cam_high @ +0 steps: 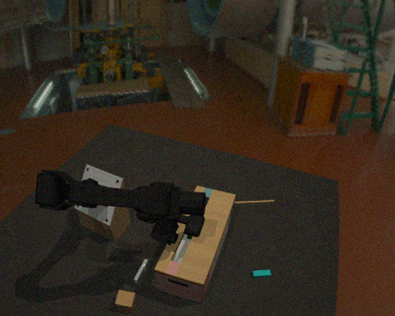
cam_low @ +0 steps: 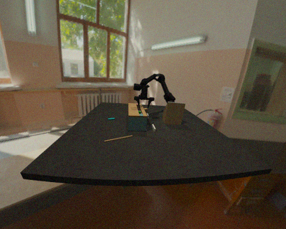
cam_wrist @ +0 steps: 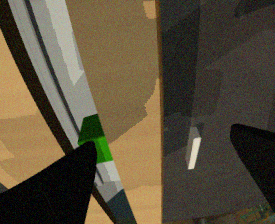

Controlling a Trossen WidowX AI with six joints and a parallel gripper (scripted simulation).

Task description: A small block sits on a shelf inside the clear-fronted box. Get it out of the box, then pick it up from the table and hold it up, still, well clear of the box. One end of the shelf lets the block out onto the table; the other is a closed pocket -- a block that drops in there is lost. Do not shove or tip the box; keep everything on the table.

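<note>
Fingers spread and empty above the box (cam_high: 208, 241); your green block (cam_wrist: 95, 137) looks light and rigid, so pinch its flat sides.

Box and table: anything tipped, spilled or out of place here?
Nothing stands out. The box sits flat on the table, the green block is in its slot, and the open gripper hovers above it, holding nothing. The stick and teal piece lie apart.

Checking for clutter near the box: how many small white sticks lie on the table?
2 visible: a white stick on the table by the box, near its pink-marked end, and another beside the box, nearer its teal end.
</note>
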